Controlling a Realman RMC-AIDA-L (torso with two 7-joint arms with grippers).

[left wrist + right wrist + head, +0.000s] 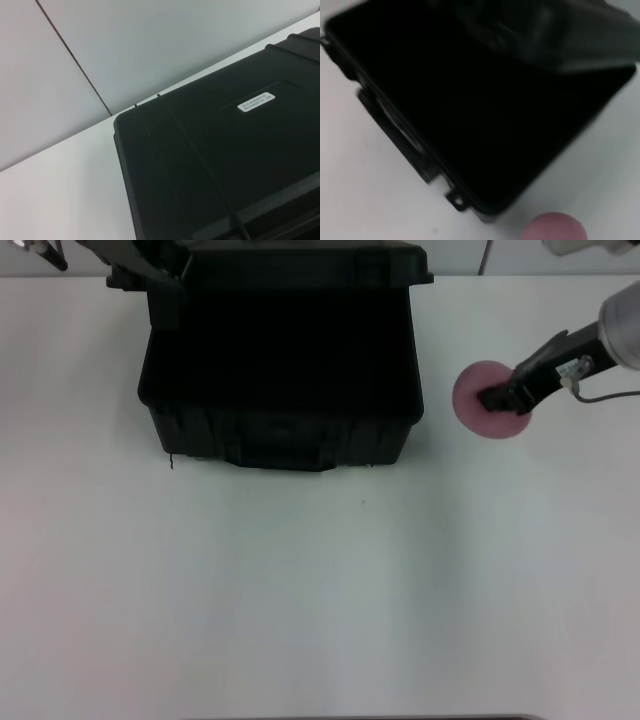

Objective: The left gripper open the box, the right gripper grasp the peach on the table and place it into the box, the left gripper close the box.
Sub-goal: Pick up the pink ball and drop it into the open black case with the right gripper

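Note:
The black box (280,430) stands open at the back middle of the table, its lid (300,262) raised at the far side. My left gripper (140,270) is at the lid's left corner. The left wrist view shows the lid's outer face (225,165) with its white label (256,102). The pink peach (478,400) is held above the table right of the box, and my right gripper (503,398) is shut on its top. In the right wrist view the peach (555,229) shows beside the open box (470,110).
The white table (300,610) stretches wide in front of the box. A grey cable (600,395) hangs from the right wrist. A pale wall with a dark seam (75,60) rises behind the table.

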